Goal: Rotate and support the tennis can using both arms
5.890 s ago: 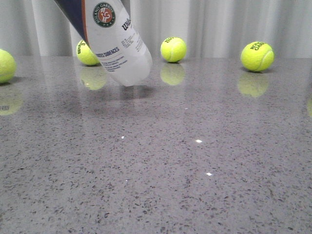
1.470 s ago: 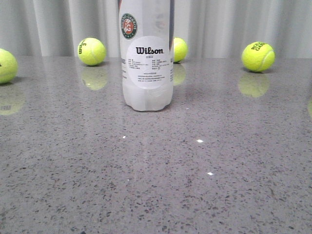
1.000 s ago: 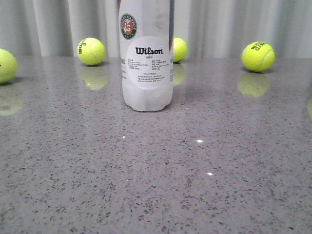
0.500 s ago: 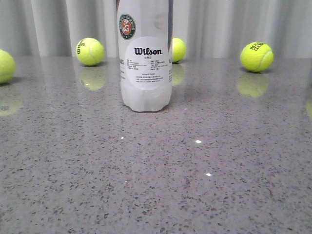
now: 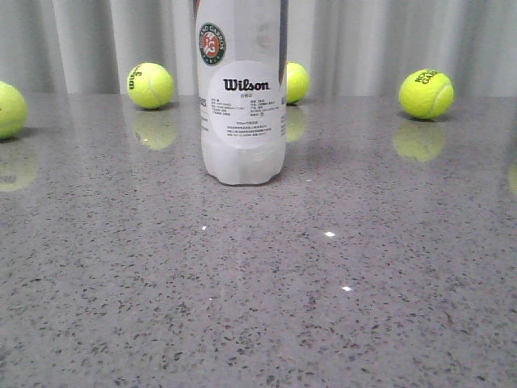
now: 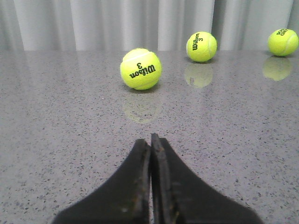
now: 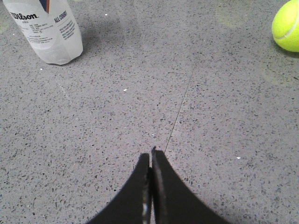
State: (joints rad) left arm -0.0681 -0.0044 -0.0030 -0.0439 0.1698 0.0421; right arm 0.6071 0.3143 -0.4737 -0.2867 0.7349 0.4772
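The tennis can (image 5: 242,97) stands upright on the grey table, its white Wilson label and round Roland Garros badge facing the front camera; its top is cut off by the frame. Its lower part also shows in the right wrist view (image 7: 46,29). Neither gripper appears in the front view. My left gripper (image 6: 150,140) is shut and empty above the table, pointing toward tennis balls; the can is out of its view. My right gripper (image 7: 151,155) is shut and empty above the bare table, well apart from the can.
Yellow-green tennis balls lie near the back of the speckled table: one at far left (image 5: 10,109), one left of the can (image 5: 150,86), one behind it (image 5: 296,82), one at right (image 5: 426,94). A grey curtain hangs behind.
The can went from tilted in the air to standing upright on the table. Over the last second it has stayed still apart from a slight shift of view.
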